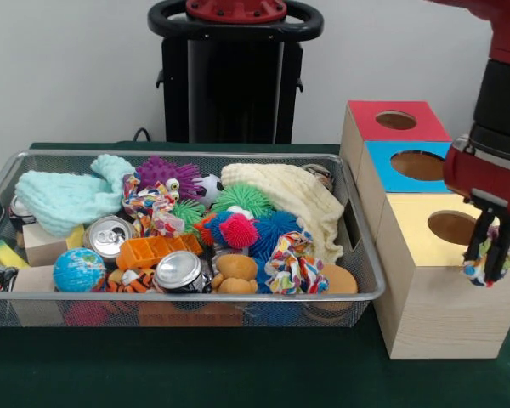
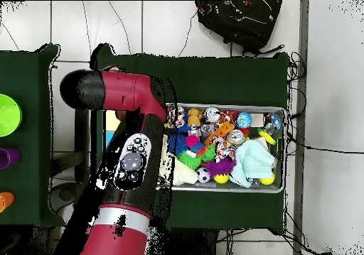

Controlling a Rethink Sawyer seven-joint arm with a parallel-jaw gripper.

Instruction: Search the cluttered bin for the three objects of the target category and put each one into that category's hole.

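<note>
The gripper (image 1: 490, 262) pinches a colourful rope toy (image 1: 478, 269) just beside the yellow box's hole (image 1: 452, 227), not yet dropped in. A similar rope toy (image 1: 292, 265) lies in the bin (image 1: 367, 255), so more work is left.

No words, numbers or brand names can be read anywhere. The two cans (image 1: 110, 236) in the lower left of the front view show only plain silver tops. The small globe (image 1: 79, 270) has no readable names.
</note>
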